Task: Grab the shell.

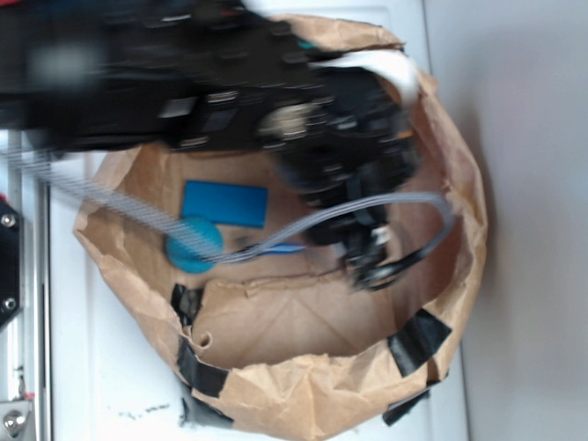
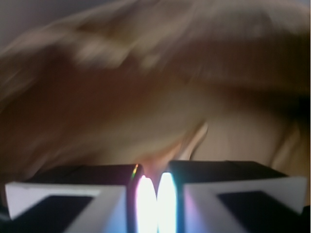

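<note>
Inside the crumpled brown paper bag (image 1: 303,395) with black tape patches, as the exterior view shows it, the black robot arm reaches down over the right half of the floor, its gripper (image 1: 367,266) low near the bag's crease. A blue rectangular block (image 1: 225,204) and a blue textured ball (image 1: 193,243) lie just beside each other at left, well apart from the gripper. The small spiral seashell is not visible here; it may sit hidden under the arm.

From the wrist view, heavily blurred, the gripper (image 2: 155,194) has its two pads nearly pressed together, only a thin bright slit between them. Nothing identifiable sits between them. A pale, pointed streak ahead may be the shell, but I cannot confirm it.

Judgement: the jaws must spread before descent, and the shell should be located first, then straddled across its narrow width.
</note>
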